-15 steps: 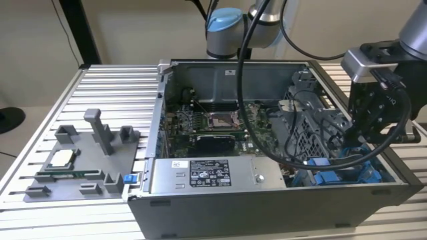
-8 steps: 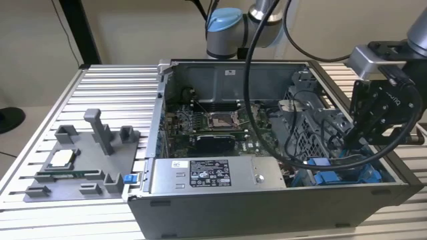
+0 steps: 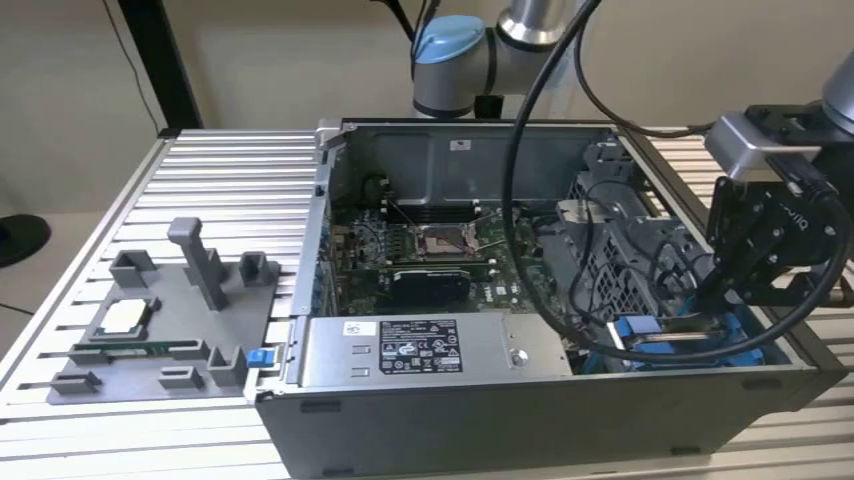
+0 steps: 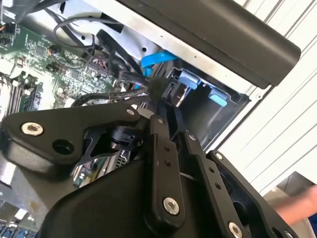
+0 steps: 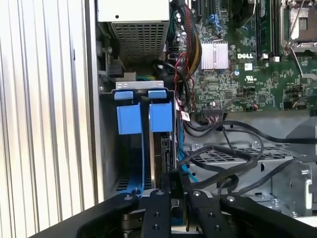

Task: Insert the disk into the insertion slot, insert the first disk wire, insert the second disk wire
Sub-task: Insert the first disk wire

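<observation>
My claw is drawn narrow, pinching the end of a disk wire beside the flat silver-grey disk, which is clipped in its bright blue plastic carrier. The disk stands on edge beside my claw, inside the perforated grey metal insertion slot with its blue rails. Loose black cables lie just beside my claw.

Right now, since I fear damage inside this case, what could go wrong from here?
1. Loose black cables lie right beside the gripper at the insertion slot; they could snag or get pinched.
2. The green circuit board sits close beside that slot, so a sideways slip might strike its parts.
</observation>
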Motion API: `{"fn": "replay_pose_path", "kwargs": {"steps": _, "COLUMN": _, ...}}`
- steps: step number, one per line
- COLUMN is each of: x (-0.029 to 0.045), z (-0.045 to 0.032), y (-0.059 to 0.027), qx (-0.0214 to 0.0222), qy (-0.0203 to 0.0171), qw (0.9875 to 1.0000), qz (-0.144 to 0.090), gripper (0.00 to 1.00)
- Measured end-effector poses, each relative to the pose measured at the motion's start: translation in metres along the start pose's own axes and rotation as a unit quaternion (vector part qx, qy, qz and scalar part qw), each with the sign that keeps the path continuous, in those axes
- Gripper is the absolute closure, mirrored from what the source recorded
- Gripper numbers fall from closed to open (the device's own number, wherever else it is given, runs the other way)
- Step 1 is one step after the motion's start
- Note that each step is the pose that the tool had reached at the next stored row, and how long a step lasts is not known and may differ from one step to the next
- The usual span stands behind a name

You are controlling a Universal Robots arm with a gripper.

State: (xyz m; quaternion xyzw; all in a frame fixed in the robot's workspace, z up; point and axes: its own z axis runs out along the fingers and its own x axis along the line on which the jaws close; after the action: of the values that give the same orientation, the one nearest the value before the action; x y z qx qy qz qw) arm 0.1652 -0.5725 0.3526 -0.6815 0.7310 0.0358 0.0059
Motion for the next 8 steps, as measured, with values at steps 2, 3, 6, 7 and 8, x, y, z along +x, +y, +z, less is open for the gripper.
{"fn": "replay_pose_path", "kwargs": {"steps": 2, "x": 0.0002, "z": 0.0036, "y": -0.0005, "qx": 0.0000, "qy": 0.0000, "qw": 1.0000, "qz": 0.000, "gripper": 1.00}}
{"fn": "replay_pose_path", "kwargs": {"steps": 3, "x": 0.0003, "z": 0.0054, "y": -0.0009, "qx": 0.0000, "qy": 0.0000, "qw": 1.0000, "qz": 0.000, "gripper": 1.00}}
{"fn": "replay_pose_path", "kwargs": {"steps": 6, "x": 0.0004, "z": 0.0088, "y": -0.0016, "qx": 0.0003, "qy": 0.0000, "qw": 1.0000, "qz": 0.000, "gripper": 1.00}}
{"fn": "replay_pose_path", "kwargs": {"steps": 7, "x": 0.0004, "z": 0.0091, "y": -0.0017, "qx": 0.0003, "qy": 0.0000, "qw": 1.0000, "qz": 0.000, "gripper": 1.00}}
{"fn": "replay_pose_path", "kwargs": {"steps": 8, "x": 0.0004, "z": 0.0094, "y": -0.0019, "qx": 0.0004, "qy": 0.0000, "qw": 1.0000, "qz": 0.000, "gripper": 1.00}}
